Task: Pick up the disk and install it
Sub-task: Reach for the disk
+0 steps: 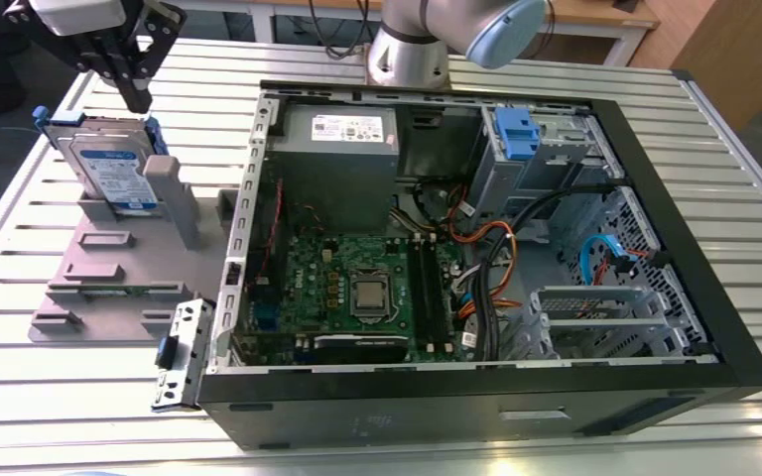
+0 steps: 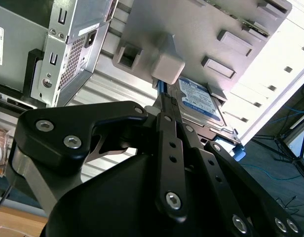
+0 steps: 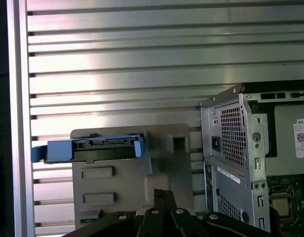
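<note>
The gripper hangs close above the disk, its black fingers drawn narrow with the tips together, holding nothing. The disk stands upright on edge in a grey holder (blue rails down its sides, label facing outward); the holder rests on the slatted metal table, just beside the open computer case, on the exterior view's left. In the first wrist view the disk's blue-railed top edge lies apart from the gripper.
</note>
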You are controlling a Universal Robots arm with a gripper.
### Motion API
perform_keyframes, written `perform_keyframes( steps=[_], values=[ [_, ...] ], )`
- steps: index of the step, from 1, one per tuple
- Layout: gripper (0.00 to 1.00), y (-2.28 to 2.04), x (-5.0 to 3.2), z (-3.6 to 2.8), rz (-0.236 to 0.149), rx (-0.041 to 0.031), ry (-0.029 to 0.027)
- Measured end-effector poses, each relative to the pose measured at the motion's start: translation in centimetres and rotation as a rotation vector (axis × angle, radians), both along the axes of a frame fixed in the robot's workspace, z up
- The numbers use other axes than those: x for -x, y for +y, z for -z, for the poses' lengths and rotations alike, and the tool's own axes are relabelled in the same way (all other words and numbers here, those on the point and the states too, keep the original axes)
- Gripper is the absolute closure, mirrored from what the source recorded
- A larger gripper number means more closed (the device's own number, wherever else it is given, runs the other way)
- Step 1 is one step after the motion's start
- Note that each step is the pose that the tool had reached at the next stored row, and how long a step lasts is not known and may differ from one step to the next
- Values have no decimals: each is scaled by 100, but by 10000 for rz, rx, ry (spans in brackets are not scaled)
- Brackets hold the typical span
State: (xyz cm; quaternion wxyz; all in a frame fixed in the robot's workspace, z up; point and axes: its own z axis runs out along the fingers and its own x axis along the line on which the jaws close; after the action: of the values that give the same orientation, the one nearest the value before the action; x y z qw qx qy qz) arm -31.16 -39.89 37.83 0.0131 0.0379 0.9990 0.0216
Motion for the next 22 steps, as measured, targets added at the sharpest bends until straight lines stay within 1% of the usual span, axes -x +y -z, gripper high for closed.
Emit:
perform_keyframes(
  steps=[9,18,19,20,21,22],
  values=[
    [89,0,24,4,1,0,0],
    [89,0,68,7,-1,0,0],
    [89,0,72,9,0,1,11],
    [89,0,75,10,-1,11,54],
    [89,0,80,12,-4,21,110],
    [89,0,83,13,-10,54,181]
  ],
)
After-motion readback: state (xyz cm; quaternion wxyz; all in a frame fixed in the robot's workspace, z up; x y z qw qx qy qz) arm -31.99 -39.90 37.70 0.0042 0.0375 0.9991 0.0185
